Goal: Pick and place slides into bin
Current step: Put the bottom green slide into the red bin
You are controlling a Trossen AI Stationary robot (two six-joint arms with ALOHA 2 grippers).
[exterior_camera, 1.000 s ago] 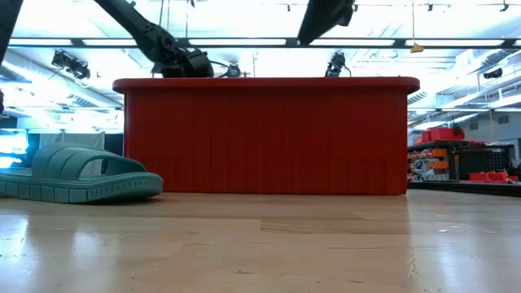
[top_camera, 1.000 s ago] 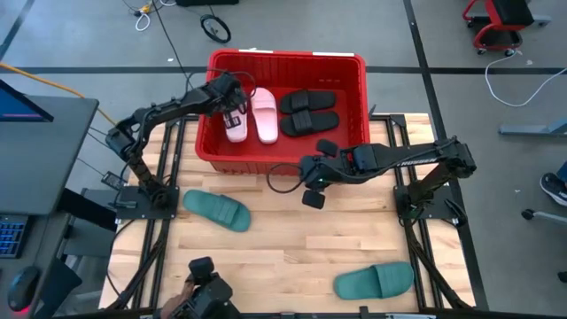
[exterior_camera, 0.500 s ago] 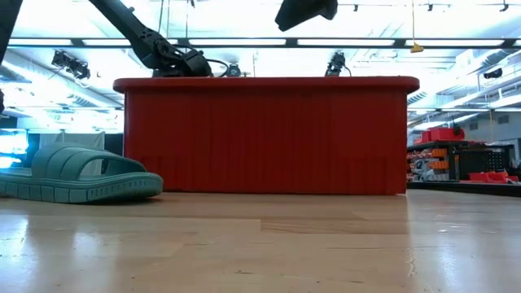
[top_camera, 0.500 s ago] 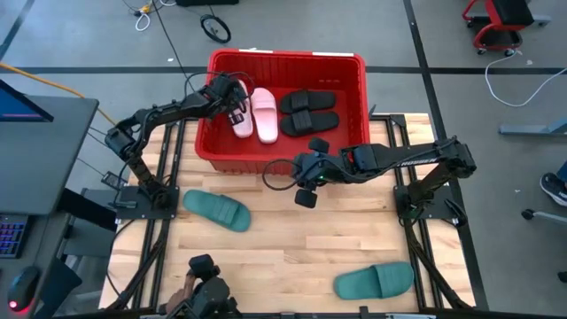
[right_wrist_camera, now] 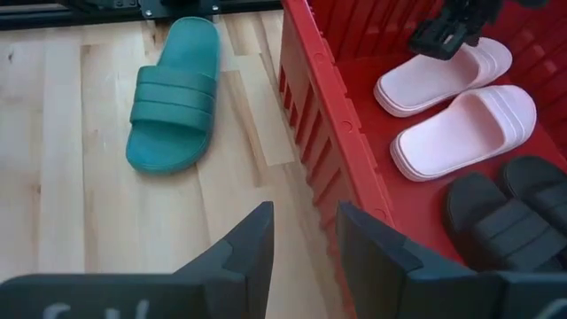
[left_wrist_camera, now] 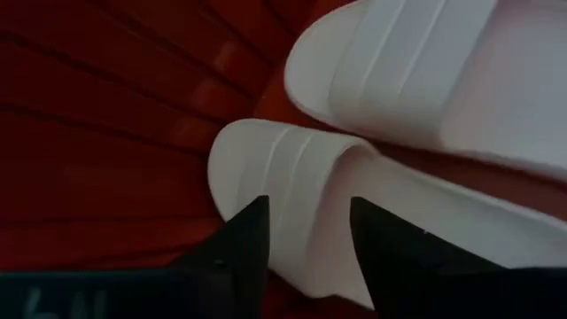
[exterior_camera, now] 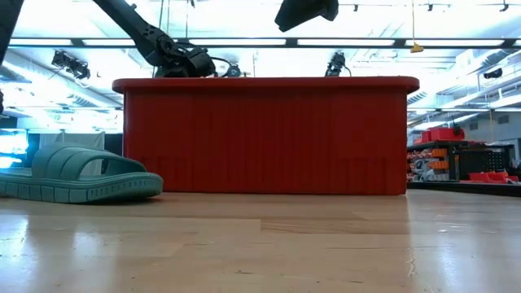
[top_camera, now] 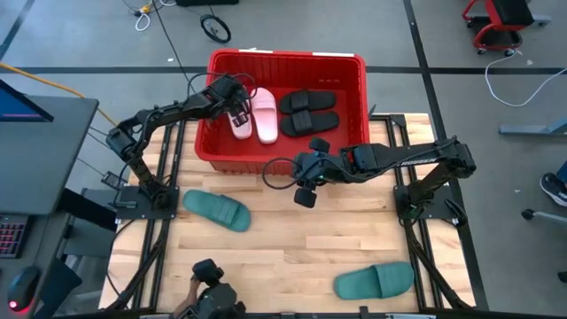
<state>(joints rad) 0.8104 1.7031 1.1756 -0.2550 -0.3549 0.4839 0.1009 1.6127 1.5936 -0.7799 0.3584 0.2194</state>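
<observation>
The red bin [top_camera: 285,111] holds two pale pink slides [top_camera: 238,118] [top_camera: 266,115] and two black slides [top_camera: 309,112] on its floor. My left gripper [top_camera: 233,102] hangs open inside the bin, over the left pink slide [left_wrist_camera: 310,213], with one finger over that slide's strap and one over its footbed. My right gripper [right_wrist_camera: 306,235] is open and holds nothing; it hovers over the bin's near wall [right_wrist_camera: 319,142]. Two dark green slides [top_camera: 215,210] [top_camera: 374,281] lie flat on the wooden table. My left gripper comes from above with its fingers [left_wrist_camera: 244,239] spread over the left pink slide, which lies on the bin floor. Whether a finger touches the slide, I cannot tell.
The bin stands at the table's far middle and blocks most of the low view [exterior_camera: 269,134]. One green slide [exterior_camera: 81,175] lies left of it. A dark device [top_camera: 213,301] sits at the table's near edge. Bare wood lies between the two green slides.
My left gripper has opened and let go of the left pink slide, which now lies on the bin floor beside the other pink one. My right gripper has moved a little toward the table's left along the bin's near wall.
</observation>
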